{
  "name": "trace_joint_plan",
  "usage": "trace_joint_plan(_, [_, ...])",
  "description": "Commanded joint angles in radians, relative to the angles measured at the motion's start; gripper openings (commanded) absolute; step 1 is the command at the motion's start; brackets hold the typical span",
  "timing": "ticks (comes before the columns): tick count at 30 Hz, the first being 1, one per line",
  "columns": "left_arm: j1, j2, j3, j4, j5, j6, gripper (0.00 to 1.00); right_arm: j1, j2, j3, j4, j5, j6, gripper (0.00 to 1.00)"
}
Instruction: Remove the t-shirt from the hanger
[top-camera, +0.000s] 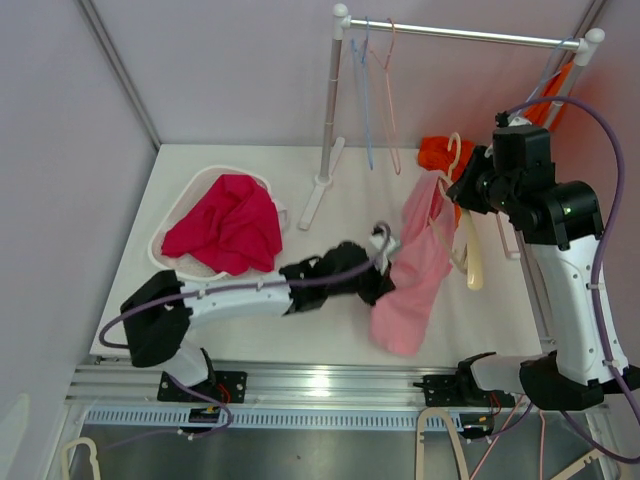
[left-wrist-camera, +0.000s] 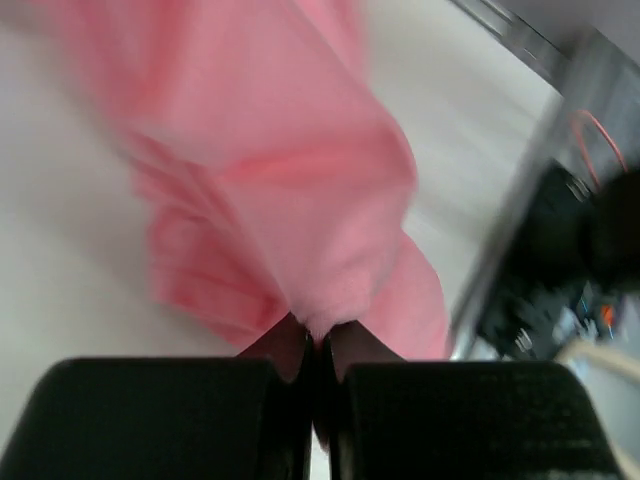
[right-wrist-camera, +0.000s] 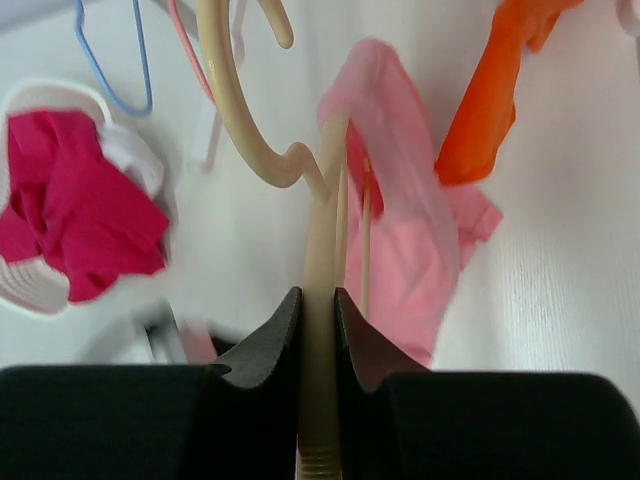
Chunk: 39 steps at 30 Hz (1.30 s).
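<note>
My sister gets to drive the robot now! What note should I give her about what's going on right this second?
Left gripper: shut, pinching a fold of the pink t-shirt.
Right gripper: shut on the cream hanger, holding it up.
Where: the shirt droops from the hanger. One hanger arm looks bare; the other seems to be still under the fabric.
Done: both grips are on.
Left: pull the shirt clear of the hanger, probably by drawing it away with the left arm.

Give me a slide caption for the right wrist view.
Right gripper shut on the cream hanger, pink t-shirt hanging beyond it.
</note>
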Motion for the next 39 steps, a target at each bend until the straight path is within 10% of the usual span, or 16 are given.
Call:
trace_joint_plan(1, [0.174, 0.053, 0.147, -0.192, 0.087, -0.268, 0.01, 0.047, -0.032, -0.002, -0.12, -0.026, -0.035, 0.0])
trace_joint_plan(8, [0.284, -0.049, 0.126, -0.314, -0.091, -0.402, 0.01, 0.085, -0.103, 0.019, -0.2, 0.074, -0.05, 0.0])
trace_joint_plan(19, [0.276, -0.726, 0.081, -0.713, -0.337, -0.266, 0.01, 0.078, -0.083, -0.067, 0.273, 0.168, -0.115, 0.0])
trace_joint_plan(25, [0.516, -0.527, 0.443, -0.818, -0.36, -0.115, 0.01, 0.067, 0.075, 0.025, 0.513, 0.057, -0.173, 0.0])
trace_joint_plan(30, [0.802, -0.267, 0.754, -0.822, -0.116, -0.124, 0.01, 0.046, 0.242, 0.16, 0.635, 0.047, -0.231, 0.0])
trace_joint_plan(36, [1.02, 0.091, 1.542, -0.824, -0.005, -0.133, 0.01, 0.033, 0.334, 0.245, 0.742, 0.042, -0.277, 0.0])
trace_joint_plan(39, [1.146, 0.073, 1.478, -0.657, 0.042, -0.17, 0.01, 0.032, 0.35, 0.231, 0.797, 0.042, -0.287, 0.0])
